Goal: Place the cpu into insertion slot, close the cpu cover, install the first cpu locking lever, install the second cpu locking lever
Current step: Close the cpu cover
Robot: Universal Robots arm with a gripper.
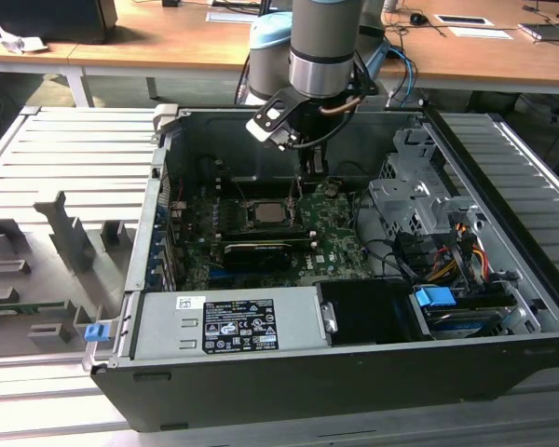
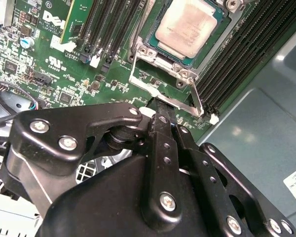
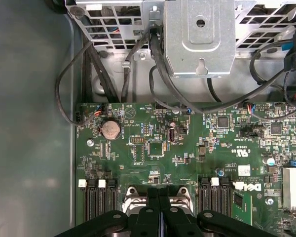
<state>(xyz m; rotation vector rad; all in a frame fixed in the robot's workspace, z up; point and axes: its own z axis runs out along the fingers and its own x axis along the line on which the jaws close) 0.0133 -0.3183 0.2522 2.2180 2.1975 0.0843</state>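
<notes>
While closed in both wrist views, end effector [image 2: 160,103] [image 3: 160,196] touching silvery frame [image 2: 134,74] beside cpu [image 2: 187,27] in second wrist view.

- cpu [image 2: 190,30]: dull silver-beige metal face, matt, faintly smudged.
- cpu cover [image 2: 195,94]: thin bare metal frame, bright and silvery.
- circuit board [image 3: 138,163]: green, smooth lacquered look with a slight gloss.
- gripper [image 2: 160,104]: black links with a satin sheen and bright metal screw heads.
- drive cage [image 3: 200,39]: plain grey sheet metal with a dull shine.
- cables [image 3: 160,64]: black, smooth rubbery sheath.
- case wall [image 1: 354,372]: dark painted metal, matt.
- case floor [image 3: 29,123]: smooth grey-green metal with a soft sheen.
- clip [image 1: 435,300]: blue plastic.
- desk [image 1: 168,37]: wood-look top, smooth.
</notes>
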